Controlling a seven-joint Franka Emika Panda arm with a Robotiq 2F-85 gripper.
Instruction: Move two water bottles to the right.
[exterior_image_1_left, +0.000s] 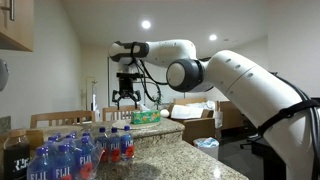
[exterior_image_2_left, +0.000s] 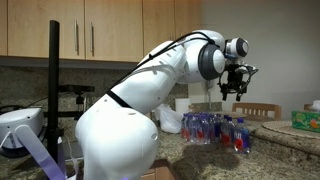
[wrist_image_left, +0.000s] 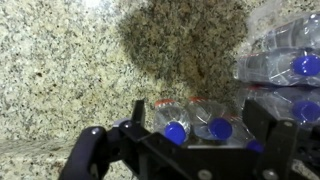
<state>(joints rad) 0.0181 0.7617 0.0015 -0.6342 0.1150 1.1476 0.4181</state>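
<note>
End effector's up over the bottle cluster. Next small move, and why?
Probably descend straight down with jaws open. In both exterior views the end effector hangs well above the red-label water bottles, touching nothing. The wrist view shows two blue caps between its spread fingers, so it seems roughly lined up; a slight shift to centre one cap may be needed.

1. I am holding my gripper (exterior_image_2_left: 238, 84) up in the air, above the bottles.
2. The bottles with red bands (exterior_image_2_left: 240, 138) are standing on the speckled counter (exterior_image_2_left: 285, 148), beside the blue ones (exterior_image_2_left: 205, 128).
</note>
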